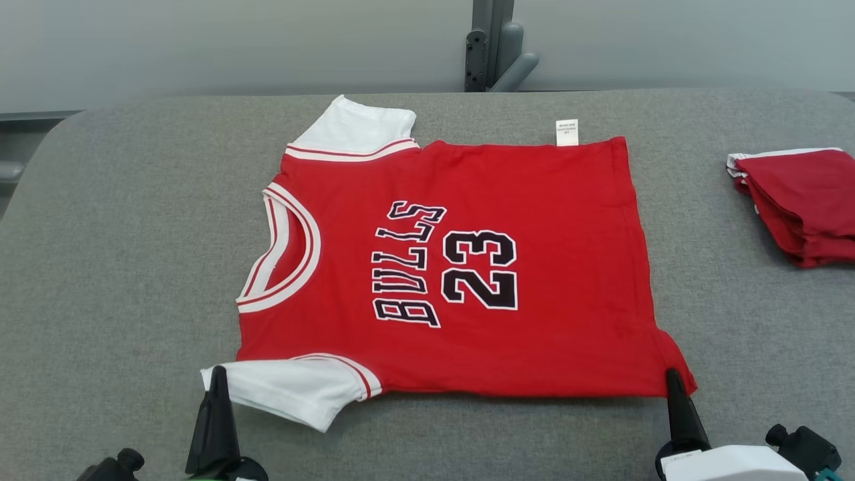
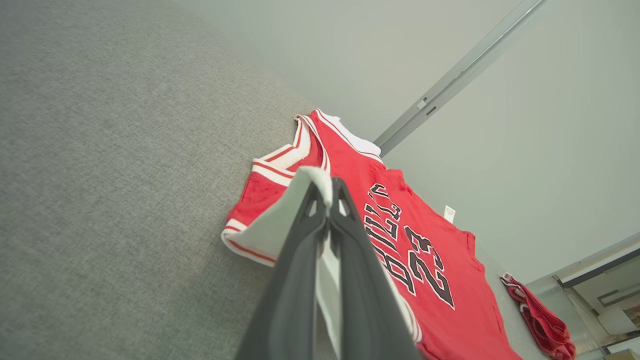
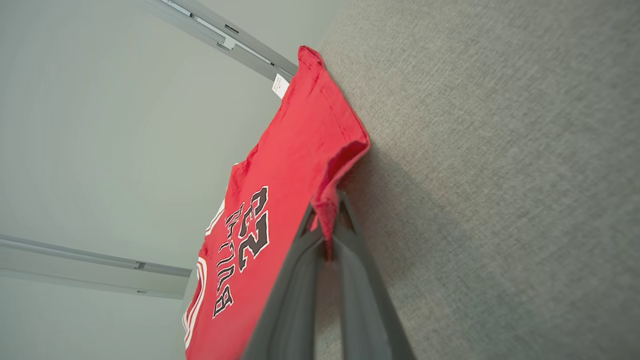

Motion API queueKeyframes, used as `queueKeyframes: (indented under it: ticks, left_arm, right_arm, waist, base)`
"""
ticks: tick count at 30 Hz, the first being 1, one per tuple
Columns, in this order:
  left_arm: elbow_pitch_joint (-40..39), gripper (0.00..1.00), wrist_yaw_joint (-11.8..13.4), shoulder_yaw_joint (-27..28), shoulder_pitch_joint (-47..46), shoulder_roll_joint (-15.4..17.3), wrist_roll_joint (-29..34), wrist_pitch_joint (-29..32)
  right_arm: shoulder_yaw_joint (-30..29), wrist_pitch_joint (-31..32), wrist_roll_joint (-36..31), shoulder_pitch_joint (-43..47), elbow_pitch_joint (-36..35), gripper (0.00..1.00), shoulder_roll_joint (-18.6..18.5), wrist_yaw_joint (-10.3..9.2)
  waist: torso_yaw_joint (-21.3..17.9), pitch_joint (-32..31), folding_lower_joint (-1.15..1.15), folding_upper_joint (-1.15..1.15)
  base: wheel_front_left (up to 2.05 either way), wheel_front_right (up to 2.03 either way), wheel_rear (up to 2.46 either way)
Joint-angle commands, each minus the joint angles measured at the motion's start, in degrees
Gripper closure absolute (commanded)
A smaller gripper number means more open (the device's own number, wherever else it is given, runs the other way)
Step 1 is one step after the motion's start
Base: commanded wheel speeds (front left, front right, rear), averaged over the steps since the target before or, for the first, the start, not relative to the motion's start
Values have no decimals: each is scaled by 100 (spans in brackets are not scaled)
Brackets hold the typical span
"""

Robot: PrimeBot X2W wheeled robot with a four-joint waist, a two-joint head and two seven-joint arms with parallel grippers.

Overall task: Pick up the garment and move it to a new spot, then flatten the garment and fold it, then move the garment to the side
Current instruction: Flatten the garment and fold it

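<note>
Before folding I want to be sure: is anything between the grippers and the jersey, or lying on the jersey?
Nothing visible. The left gripper is shut on the near sleeve, the right gripper on the near hem corner. The jersey top is bare. A folded red pile lies apart, at the right.

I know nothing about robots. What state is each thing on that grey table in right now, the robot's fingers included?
Red jersey, spread out flat, print up, not yet folded.
Left fingers, shut on the jersey's near white sleeve.
Right fingers, shut on the jersey's near hem corner.
Care label, sticking out past the jersey's far edge.
Second red garment, folded, lying apart on the right.
</note>
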Motion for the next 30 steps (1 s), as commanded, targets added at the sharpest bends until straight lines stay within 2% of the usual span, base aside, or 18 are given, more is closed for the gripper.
queueKeyframes:
  ticks: [1,10,20,30]
  left_arm:
    - [26,100,-11,-39,-206,10,89,-14]
    - [583,100,-11,-237,-1352,90,193,-14]
    - [1496,100,-11,-132,-2601,57,260,-14]
    - [2271,100,-11,-147,-3381,18,416,-14]
  right_arm:
    - [10,-19,82,-140,65,100,-14,1]
    - [118,-18,328,-741,366,100,-15,1]
    - [48,-18,443,-1551,822,100,-13,1]
    - [43,-17,403,-2120,1325,100,-10,3]
  waist:
    - [-12,36,1,10]
    - [-48,345,1,10]
    - [-117,755,1,10]
    - [-172,1035,1,10]
  base:
    - [0,0,0]
    - [0,0,0]
    - [0,0,0]
    - [0,0,0]
